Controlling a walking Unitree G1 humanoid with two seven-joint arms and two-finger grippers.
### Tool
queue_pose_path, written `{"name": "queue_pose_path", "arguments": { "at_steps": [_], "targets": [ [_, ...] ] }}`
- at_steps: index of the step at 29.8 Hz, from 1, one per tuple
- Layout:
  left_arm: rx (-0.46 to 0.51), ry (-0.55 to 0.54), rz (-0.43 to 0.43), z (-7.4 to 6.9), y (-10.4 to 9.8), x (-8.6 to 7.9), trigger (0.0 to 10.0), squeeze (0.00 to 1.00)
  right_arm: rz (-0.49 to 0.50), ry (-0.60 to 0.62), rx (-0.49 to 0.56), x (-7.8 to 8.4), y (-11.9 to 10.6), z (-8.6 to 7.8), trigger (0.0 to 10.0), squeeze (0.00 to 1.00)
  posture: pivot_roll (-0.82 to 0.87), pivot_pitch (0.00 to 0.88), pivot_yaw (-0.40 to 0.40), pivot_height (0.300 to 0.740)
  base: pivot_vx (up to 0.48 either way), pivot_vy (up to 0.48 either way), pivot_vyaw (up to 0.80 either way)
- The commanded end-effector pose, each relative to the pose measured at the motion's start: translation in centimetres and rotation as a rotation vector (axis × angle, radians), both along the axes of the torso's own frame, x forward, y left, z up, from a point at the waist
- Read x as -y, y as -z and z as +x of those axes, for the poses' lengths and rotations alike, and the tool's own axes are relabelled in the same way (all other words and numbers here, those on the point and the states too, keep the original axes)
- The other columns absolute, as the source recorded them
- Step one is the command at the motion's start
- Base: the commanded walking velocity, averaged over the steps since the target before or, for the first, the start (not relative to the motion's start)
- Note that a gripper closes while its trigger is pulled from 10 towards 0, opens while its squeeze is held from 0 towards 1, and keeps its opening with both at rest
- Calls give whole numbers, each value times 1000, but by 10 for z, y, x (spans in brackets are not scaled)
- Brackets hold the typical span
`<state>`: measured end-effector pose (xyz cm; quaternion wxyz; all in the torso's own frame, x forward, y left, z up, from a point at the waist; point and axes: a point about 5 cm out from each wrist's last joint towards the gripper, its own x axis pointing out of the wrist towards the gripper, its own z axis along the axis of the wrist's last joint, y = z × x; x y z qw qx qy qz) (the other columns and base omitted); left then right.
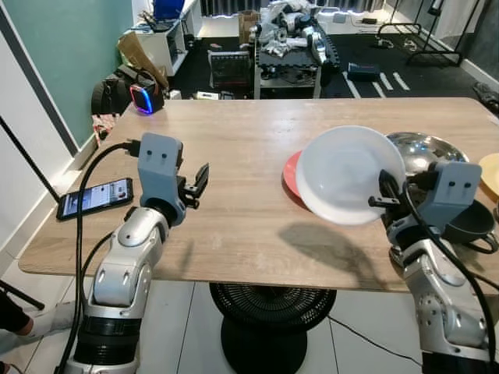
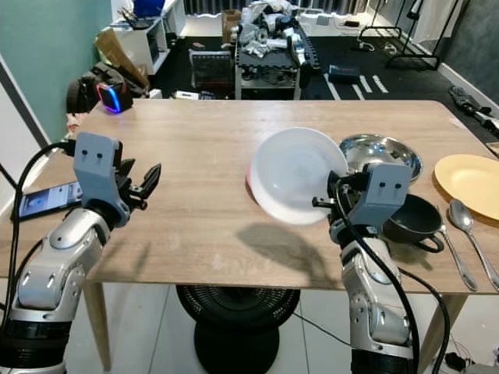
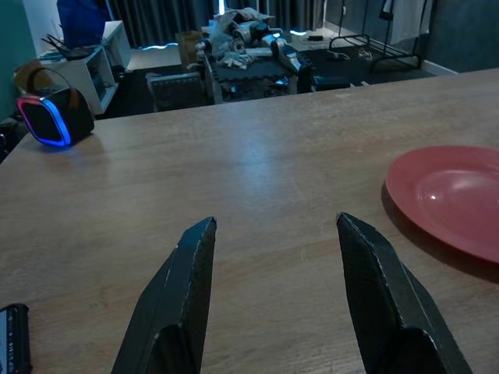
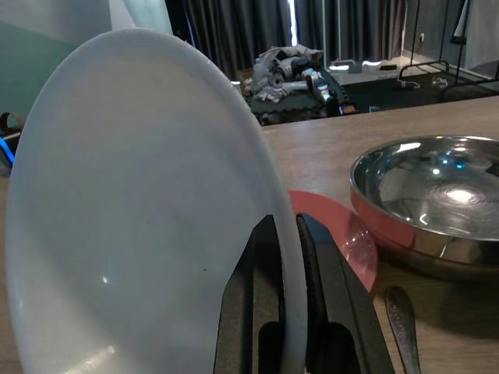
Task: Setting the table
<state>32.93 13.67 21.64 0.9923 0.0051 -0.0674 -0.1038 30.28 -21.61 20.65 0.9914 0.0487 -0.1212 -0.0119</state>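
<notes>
White round plastic plate (image 1: pixel 347 173) held aloft, tilted steeply on edge, its rim pinched between the two black fingers of the right gripper (image 4: pixel 300 312); clamped tight on the plate's lower edge. An edge pinch is likely the only way these thin fingers can carry a flat plate, which explains the tilt. Landmark: flat red round plate (image 3: pixel 452 199) lying on the wooden counter (image 1: pixel 249 148). White plate hangs just above the red one and partly hides it from the head camera; its shadow falls on the counter nearer the robot than the red plate. Shiny steel bowl (image 2: pixel 380 152) sits just right of the red plate, dark grey bowl with handle (image 2: pixel 415 220) nearer the robot than that, then a metal spoon (image 2: pixel 466 226) and a yellow plate (image 2: pixel 472 178) further right. Crockery seems grouped on that side as a supply to be dealt out. Left gripper (image 3: pixel 273 257) hovers low over bare counter well left of the red plate, fingers spread apart, holding nothing, probably waiting. Black phone (image 1: pixel 95 198) at the counter's left edge, glowing speaker (image 1: pixel 145 99) at the far left corner.
</notes>
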Motion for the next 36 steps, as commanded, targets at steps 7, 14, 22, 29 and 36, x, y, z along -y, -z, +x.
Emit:
{"name": "queue_pose_path", "arguments": {
  "at_steps": [7, 14, 22, 29, 36],
  "targets": [
    [-7, -31, -9, 3, 3, -3, 10000, 0, 1, 10, -9, 1, 5, 1, 10000, 0, -145, 0, 104, 740, 0, 0, 0],
    [-7, -36, -8, 4, 3, -5, 10000, 0, 0, 10, -12, 1, 6, 1, 10000, 0, -140, 0, 105, 740, 0, 0, 0],
    [-5, -49, -17, 4, 3, -5, 10000, 0, 0, 9, -17, 1, 8, 3, 10000, 0, -134, 0, 103, 740, 0, 0, 0],
    [-7, -57, -26, 4, 4, -5, 10000, 0, -1, 9, -22, 1, 9, 3, 10000, 0, -133, 0, 102, 740, 0, 0, 0],
    [-12, -57, -23, 3, 4, -5, 10000, 0, -4, 9, -25, 1, 10, 4, 10000, 0, -132, 0, 102, 740, -288, 0, 0]
  ]
}}
